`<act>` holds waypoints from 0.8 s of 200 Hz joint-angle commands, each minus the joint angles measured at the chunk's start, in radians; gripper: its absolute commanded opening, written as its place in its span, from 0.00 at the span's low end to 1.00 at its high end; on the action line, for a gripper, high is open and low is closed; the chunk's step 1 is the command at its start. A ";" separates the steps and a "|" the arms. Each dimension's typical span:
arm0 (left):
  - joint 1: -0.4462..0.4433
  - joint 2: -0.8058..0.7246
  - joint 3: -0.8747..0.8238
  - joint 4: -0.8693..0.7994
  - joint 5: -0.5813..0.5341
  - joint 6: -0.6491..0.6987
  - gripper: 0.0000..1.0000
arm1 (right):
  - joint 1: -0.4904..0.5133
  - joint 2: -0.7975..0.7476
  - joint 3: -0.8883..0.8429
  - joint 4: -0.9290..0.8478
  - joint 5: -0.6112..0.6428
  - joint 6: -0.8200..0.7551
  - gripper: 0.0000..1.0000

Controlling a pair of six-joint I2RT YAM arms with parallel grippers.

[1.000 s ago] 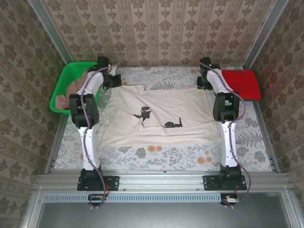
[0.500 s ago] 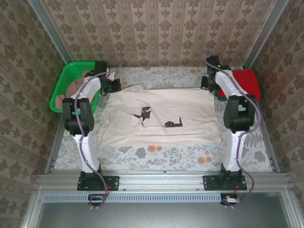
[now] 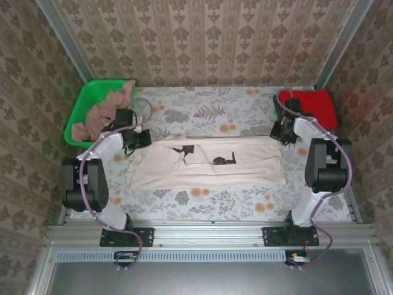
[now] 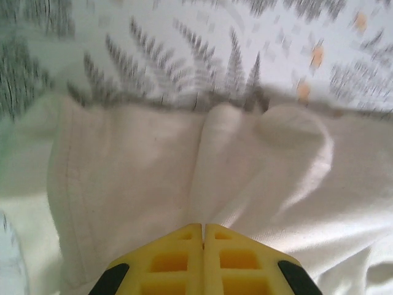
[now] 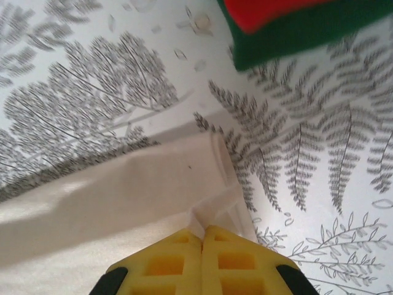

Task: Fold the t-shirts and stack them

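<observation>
Overhead, wrist close-ups (shared: cream t-shirt (image 3: 245,166))

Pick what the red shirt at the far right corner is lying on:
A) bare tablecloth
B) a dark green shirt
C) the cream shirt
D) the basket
B: in the right wrist view the red shirt sits on top of a dark green shirt, clear of the cream shirt.

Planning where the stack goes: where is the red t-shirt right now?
In the top view the red t-shirt lies at the table's far right corner, on top of the dark green t-shirt, just beyond the right gripper.
</observation>
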 commanded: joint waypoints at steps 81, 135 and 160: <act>0.021 -0.165 -0.120 0.001 -0.116 -0.050 0.00 | -0.027 -0.133 -0.125 0.048 0.007 0.035 0.00; 0.004 -0.238 -0.231 0.019 -0.104 -0.061 0.00 | -0.030 -0.126 -0.167 0.048 -0.001 0.049 0.02; -0.004 -0.238 -0.263 0.017 -0.082 -0.099 0.15 | -0.030 -0.133 -0.179 0.047 -0.057 0.059 0.10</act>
